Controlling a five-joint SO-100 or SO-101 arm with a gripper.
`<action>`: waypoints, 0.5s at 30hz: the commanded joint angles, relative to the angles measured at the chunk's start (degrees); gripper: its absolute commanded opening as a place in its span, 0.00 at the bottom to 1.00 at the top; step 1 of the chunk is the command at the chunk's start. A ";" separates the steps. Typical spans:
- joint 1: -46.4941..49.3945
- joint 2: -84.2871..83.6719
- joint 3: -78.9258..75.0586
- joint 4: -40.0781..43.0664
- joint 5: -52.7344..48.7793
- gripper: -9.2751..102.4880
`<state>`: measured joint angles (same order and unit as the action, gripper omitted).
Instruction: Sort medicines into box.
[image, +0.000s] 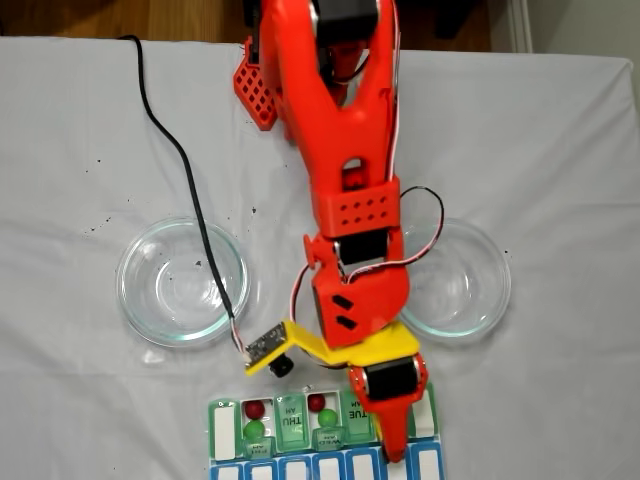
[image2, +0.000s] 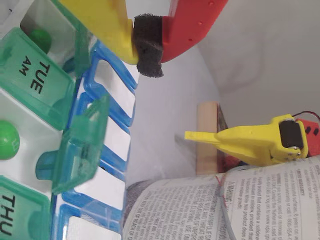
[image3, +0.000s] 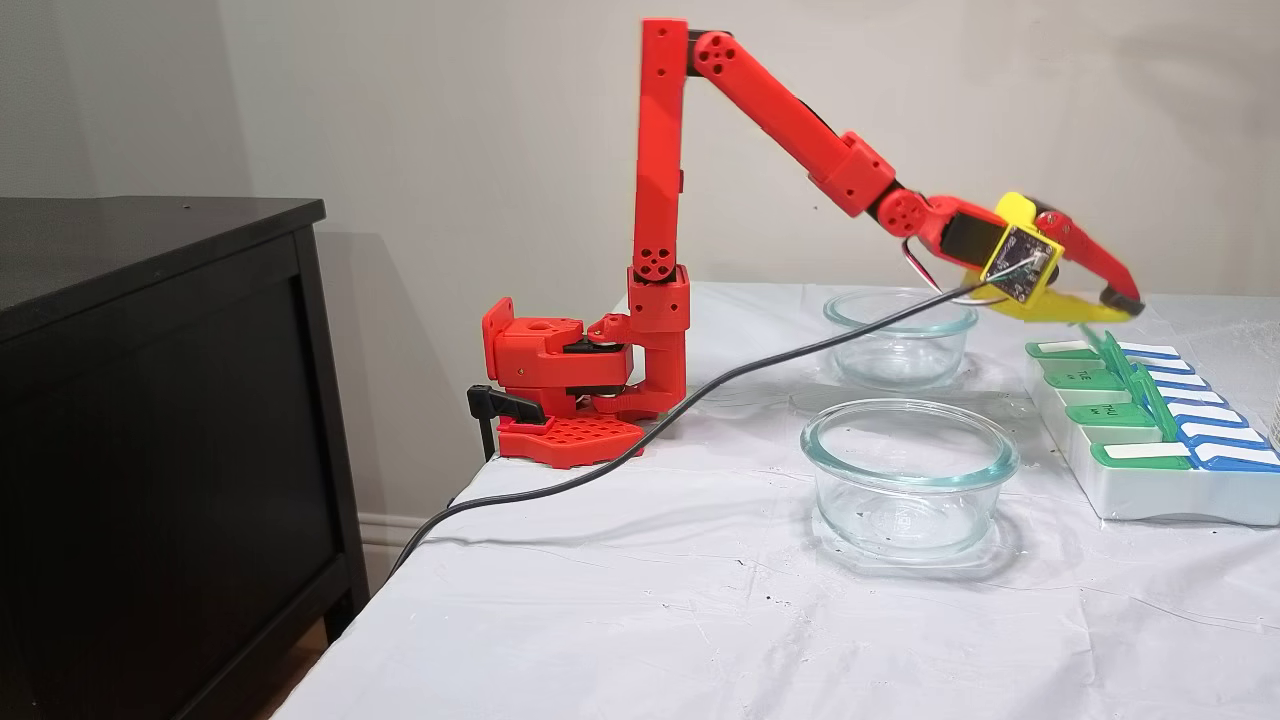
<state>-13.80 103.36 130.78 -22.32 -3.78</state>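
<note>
Red-and-yellow tool (image2: 148, 46), jaws closed on their black foam pad, nothing held, above the box (image: 300, 466) at the table's (image: 80, 400) near edge; red (image: 256, 408) and green medicines (image: 255, 430) in its open compartments

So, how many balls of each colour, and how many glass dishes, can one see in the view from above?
Red balls: 2
Green balls: 2
Glass dishes: 2
Total: 6
</note>
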 joint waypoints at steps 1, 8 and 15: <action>-2.02 2.46 -4.22 1.58 -1.49 0.08; -2.46 11.16 -3.34 18.90 -1.05 0.08; -2.02 13.62 -2.55 28.39 0.00 0.08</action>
<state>-15.29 111.45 130.69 1.93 -4.13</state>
